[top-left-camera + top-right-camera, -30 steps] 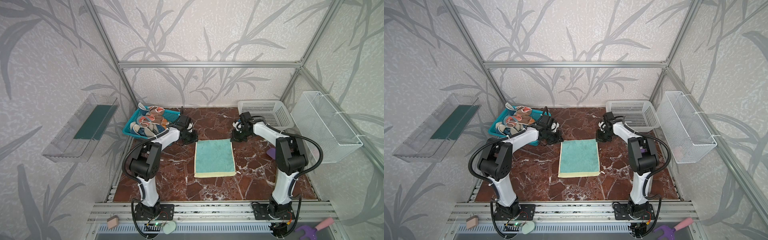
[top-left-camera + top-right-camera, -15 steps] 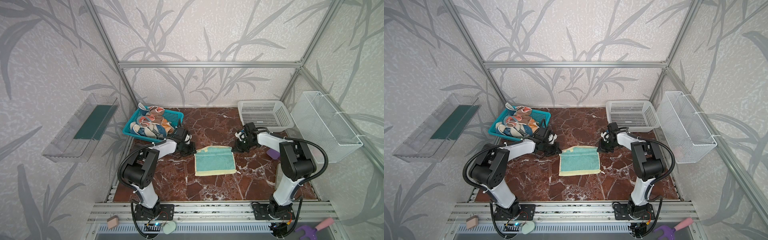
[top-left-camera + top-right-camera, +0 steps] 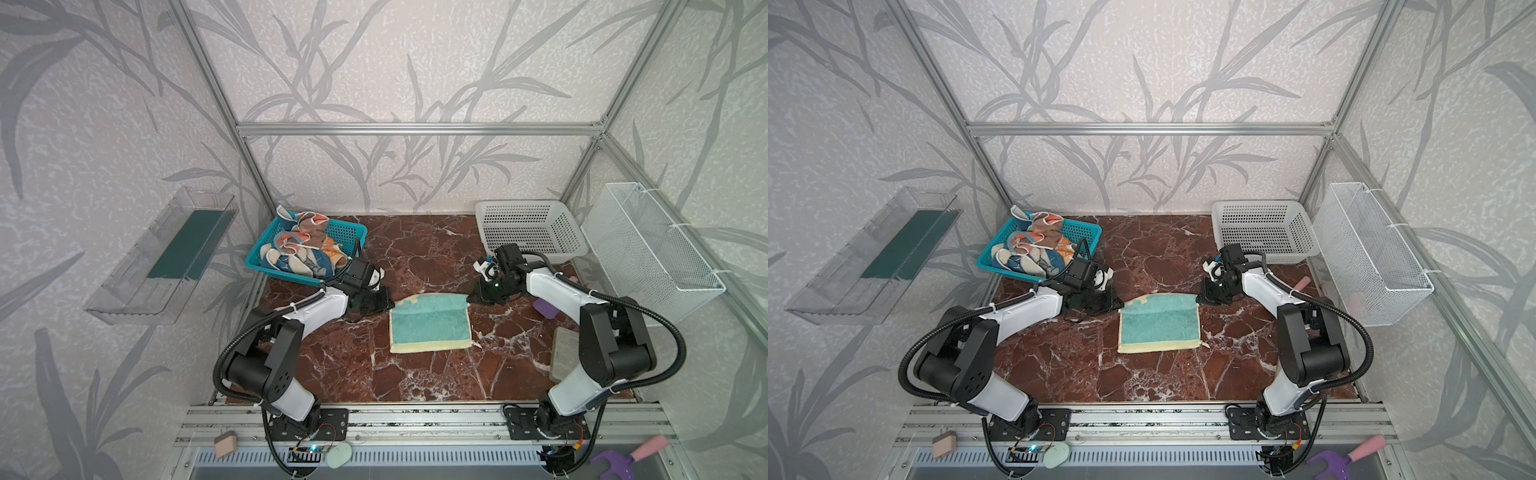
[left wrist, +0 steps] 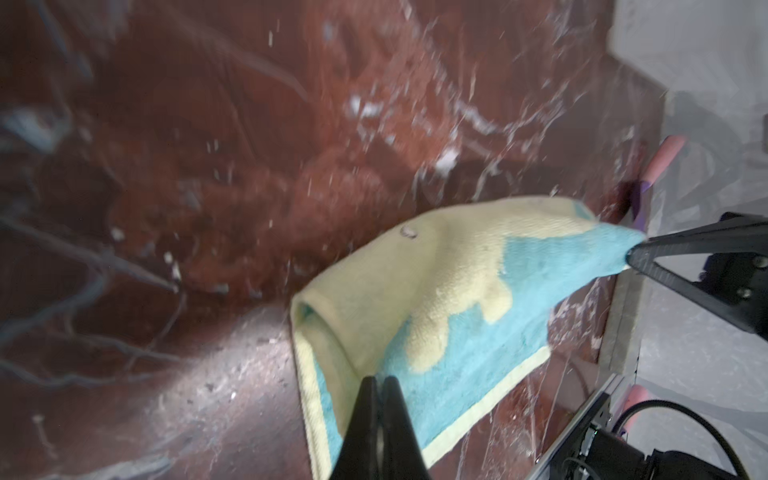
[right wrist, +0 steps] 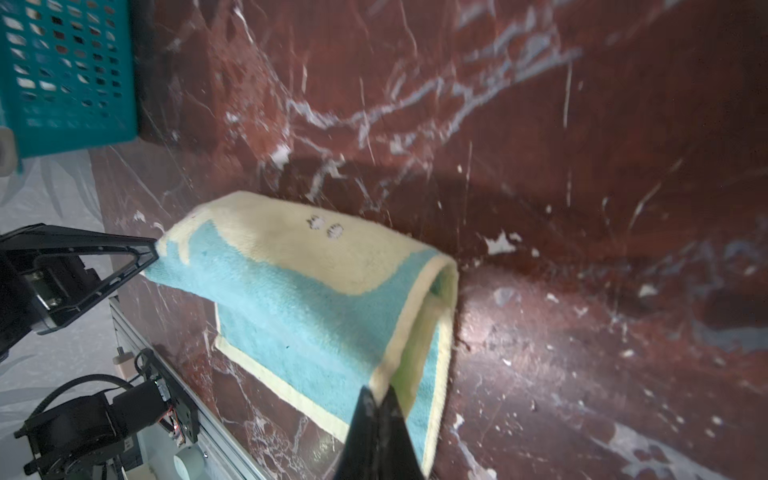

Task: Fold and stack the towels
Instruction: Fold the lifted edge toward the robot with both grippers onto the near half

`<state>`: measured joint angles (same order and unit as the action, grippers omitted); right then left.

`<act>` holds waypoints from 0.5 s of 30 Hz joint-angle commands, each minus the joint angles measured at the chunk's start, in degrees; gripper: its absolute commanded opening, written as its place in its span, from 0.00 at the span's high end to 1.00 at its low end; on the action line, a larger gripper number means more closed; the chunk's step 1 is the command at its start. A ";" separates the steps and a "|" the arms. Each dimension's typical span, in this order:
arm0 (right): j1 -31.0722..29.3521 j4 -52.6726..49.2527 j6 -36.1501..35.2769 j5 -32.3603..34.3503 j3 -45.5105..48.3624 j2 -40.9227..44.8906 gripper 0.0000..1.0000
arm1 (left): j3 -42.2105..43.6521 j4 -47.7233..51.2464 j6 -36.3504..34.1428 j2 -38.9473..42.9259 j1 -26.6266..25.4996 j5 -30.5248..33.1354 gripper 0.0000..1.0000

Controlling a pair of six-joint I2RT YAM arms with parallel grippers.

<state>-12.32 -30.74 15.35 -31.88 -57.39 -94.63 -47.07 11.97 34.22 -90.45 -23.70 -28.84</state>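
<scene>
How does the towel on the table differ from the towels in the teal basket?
The blue-and-yellow towel lies on the marble table with its far edge lifted and curled forward; the basket towels sit crumpled in a heap inside the teal basket. The left gripper and right gripper pinch the blue-and-yellow towel's far corners; neither touches the basket towels. Both are soft cloths.

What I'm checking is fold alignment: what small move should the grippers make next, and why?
Probably carry both corners forward and down onto the near yellow edge. The left gripper and right gripper are each shut on a far corner of the towel, lifted and curled over; its near half lies flat on the table.
</scene>
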 commanded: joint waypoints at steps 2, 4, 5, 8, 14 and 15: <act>0.24 0.17 -0.95 1.02 6.07 -0.92 1.00 | 5.39 -4.45 3.94 -1.00 -2.51 1.16 1.00; 0.19 0.77 -0.77 1.23 6.63 -2.22 1.00 | 6.08 -5.55 4.43 -2.16 -2.99 1.23 1.00; 0.19 0.98 -0.51 1.20 6.38 -2.70 1.00 | 5.86 -5.63 4.33 -2.80 -3.10 1.28 1.00; 0.14 0.70 0.03 1.17 4.64 -2.32 1.00 | 3.12 -3.09 2.66 -3.63 -2.97 1.96 1.00; 0.19 -5.70 -1.99 3.01 -0.53 1.95 1.00 | -4.97 7.32 -1.51 -0.59 -3.01 4.17 1.00; 0.23 -7.10 -2.49 3.47 -1.00 2.93 1.00 | -5.80 8.81 -1.95 0.34 -3.04 4.36 1.00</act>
<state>-12.32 -33.15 14.61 -29.85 -56.12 -95.39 -49.84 14.55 34.81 -92.99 -26.79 -26.81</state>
